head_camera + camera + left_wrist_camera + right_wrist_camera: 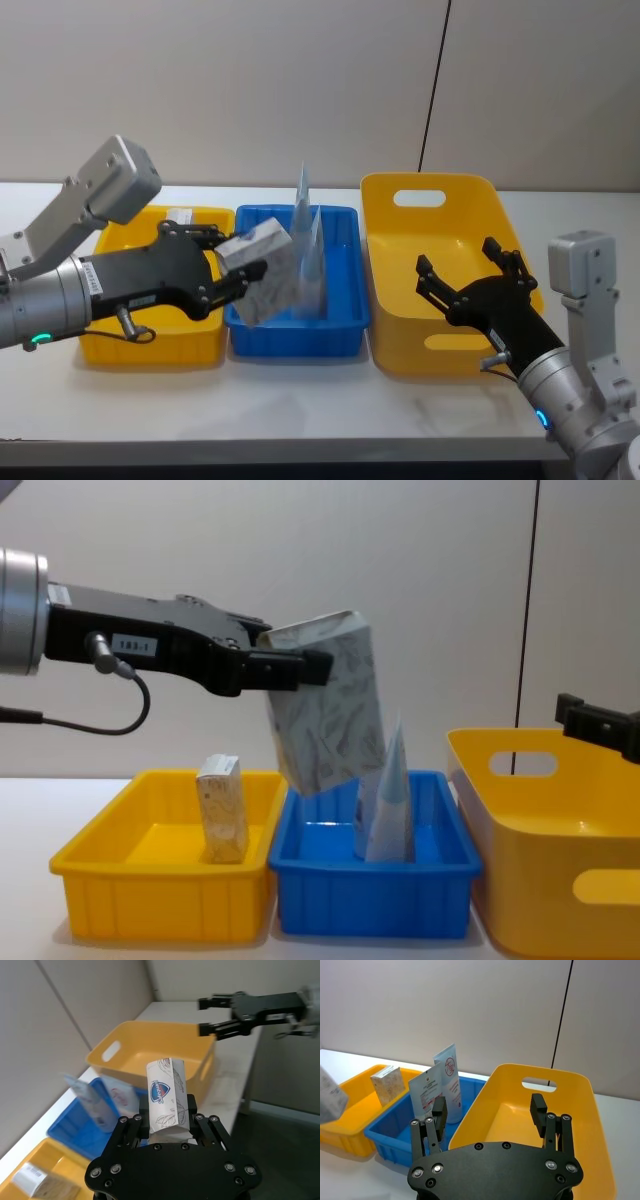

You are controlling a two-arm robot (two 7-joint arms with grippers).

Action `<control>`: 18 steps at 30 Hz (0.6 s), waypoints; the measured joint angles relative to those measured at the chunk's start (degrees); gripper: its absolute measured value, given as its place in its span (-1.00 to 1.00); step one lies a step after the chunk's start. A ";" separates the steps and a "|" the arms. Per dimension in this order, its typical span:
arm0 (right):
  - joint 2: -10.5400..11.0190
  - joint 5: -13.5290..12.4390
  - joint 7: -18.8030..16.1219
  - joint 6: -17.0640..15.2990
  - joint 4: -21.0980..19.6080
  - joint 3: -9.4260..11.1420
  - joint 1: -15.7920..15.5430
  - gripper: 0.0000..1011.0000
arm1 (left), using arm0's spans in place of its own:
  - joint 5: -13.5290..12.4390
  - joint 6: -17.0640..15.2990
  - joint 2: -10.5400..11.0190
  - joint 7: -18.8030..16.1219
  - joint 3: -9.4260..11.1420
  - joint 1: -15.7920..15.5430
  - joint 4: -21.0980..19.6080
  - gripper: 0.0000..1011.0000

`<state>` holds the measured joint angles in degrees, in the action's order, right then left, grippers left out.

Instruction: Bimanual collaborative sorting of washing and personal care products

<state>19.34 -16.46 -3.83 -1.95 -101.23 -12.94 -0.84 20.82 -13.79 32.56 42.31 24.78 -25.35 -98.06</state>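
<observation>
Now, in the head view you see the left gripper [243, 256] clamped on the white leaf-printed pack [270, 278], which it holds in the air over the left side of the blue bin [345, 270]. The right gripper [462, 265] hangs with fingers spread over the large yellow bin [385, 350] on the right. In the right wrist view, pale blue tubes [447, 1077] stand in the blue bin. In the chest view, the tan speckled pack [222, 810] stands upright in the small yellow bin [150, 900] on the left.
</observation>
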 joint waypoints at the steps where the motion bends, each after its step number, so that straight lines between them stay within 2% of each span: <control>1: 0.00 0.00 0.00 0.00 0.00 0.00 0.00 0.98 | 0.30 0.14 0.26 0.73 0.16 -0.06 -0.20 -0.29; 12: 0.00 0.00 0.00 0.00 0.00 0.00 0.00 0.98 | 3.69 1.54 2.44 9.08 2.31 -1.22 -1.83 -0.29; 18: 0.00 0.00 0.00 0.00 0.00 0.00 0.00 0.98 | 5.46 2.00 2.86 13.42 3.74 -2.25 -2.00 -0.29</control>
<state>19.33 -16.47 -3.83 -1.95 -101.23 -12.94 -0.84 26.28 -11.79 35.42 55.73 28.52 -27.60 -100.06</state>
